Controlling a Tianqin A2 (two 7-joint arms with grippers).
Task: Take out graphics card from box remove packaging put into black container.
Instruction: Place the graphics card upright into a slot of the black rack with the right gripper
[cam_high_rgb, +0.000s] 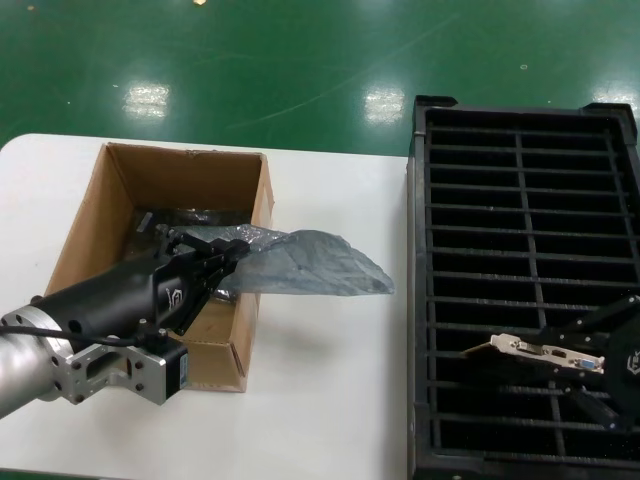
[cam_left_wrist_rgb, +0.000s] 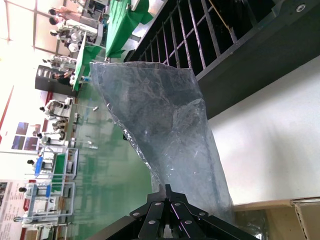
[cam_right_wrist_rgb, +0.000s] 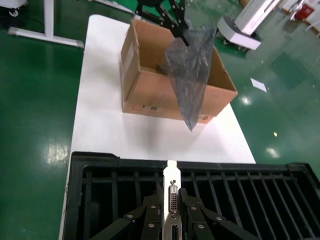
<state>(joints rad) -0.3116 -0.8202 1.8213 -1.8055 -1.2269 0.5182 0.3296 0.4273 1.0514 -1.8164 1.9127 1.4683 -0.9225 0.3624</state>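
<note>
My left gripper (cam_high_rgb: 236, 256) is shut on one end of the empty translucent grey-blue packaging (cam_high_rgb: 310, 263), which sticks out over the right wall of the brown box (cam_high_rgb: 110, 190) and the white table; the same bag (cam_left_wrist_rgb: 165, 125) fills the left wrist view. Over the near rows of the black container (cam_high_rgb: 520, 130), my right gripper (cam_high_rgb: 575, 362) is shut on the graphics card (cam_high_rgb: 535, 352). Its silver bracket with blue and white ports points left. In the right wrist view the bracket (cam_right_wrist_rgb: 172, 192) stands on edge between the fingers, above the tray's ribs (cam_right_wrist_rgb: 240, 190).
More crinkly bagged items (cam_high_rgb: 185, 217) lie at the bottom of the box. The white table (cam_high_rgb: 330, 400) lies between the box and the tray. Green floor (cam_high_rgb: 300, 60) lies beyond the table's far edge.
</note>
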